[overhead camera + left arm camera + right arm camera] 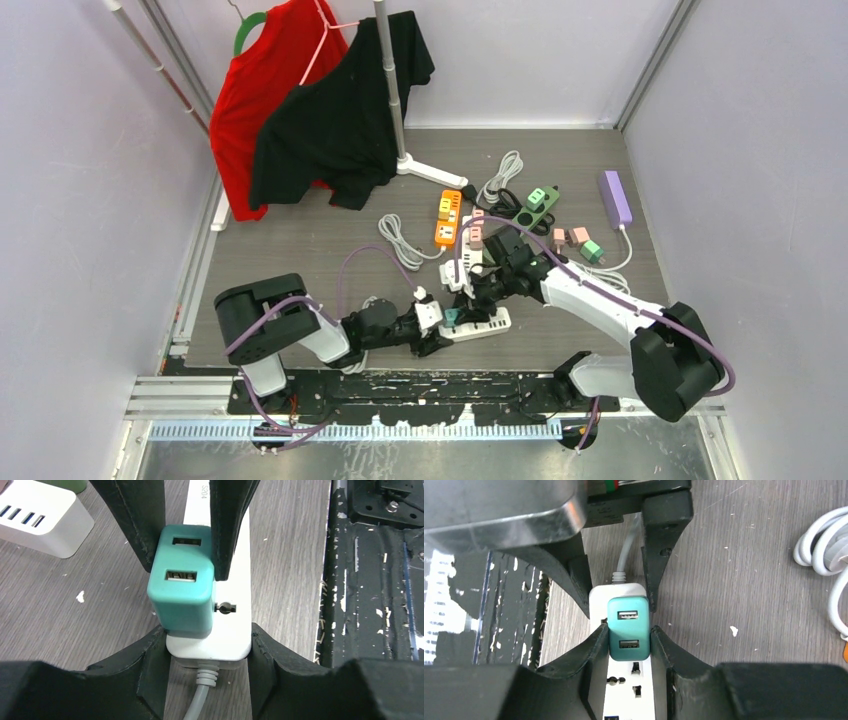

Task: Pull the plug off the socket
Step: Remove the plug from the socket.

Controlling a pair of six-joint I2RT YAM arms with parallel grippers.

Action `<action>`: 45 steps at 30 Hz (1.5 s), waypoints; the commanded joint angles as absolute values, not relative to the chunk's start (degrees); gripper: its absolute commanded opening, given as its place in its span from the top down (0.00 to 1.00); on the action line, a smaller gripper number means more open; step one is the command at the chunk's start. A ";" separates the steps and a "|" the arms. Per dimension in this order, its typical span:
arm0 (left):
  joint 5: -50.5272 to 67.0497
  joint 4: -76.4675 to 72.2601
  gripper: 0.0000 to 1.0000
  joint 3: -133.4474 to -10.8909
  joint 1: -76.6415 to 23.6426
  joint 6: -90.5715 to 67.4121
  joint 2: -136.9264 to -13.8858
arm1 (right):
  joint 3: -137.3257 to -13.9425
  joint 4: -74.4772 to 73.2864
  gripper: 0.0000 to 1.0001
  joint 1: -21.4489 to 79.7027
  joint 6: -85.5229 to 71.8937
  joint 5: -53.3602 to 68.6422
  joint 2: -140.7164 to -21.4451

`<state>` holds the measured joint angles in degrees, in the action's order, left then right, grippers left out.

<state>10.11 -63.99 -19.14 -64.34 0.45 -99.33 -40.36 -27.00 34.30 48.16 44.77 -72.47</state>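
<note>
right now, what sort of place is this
Probably a robot lab test cell: plain panels wall in a grey table, a left arm and right arm are bolted at its near edge, and practice props lie about, like an orange power strip and a garment rack.

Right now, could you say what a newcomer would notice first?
At the near edge of the table, the right gripper clamps a teal charger plugged into a white power strip, while the left gripper pinches the strip's cable end. Behind lies a tangle of cables around an orange power strip, and a red shirt and a black shirt hang at back left.
</note>
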 commanded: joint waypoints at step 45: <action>7.65 -68.16 1.00 -17.39 -64.25 -1.56 -102.89 | -46.82 -38.36 0.99 28.06 54.81 48.33 -71.06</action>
<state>9.91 -68.64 -19.16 -64.42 -1.56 -101.67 -42.81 -32.12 30.85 51.59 48.49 -74.24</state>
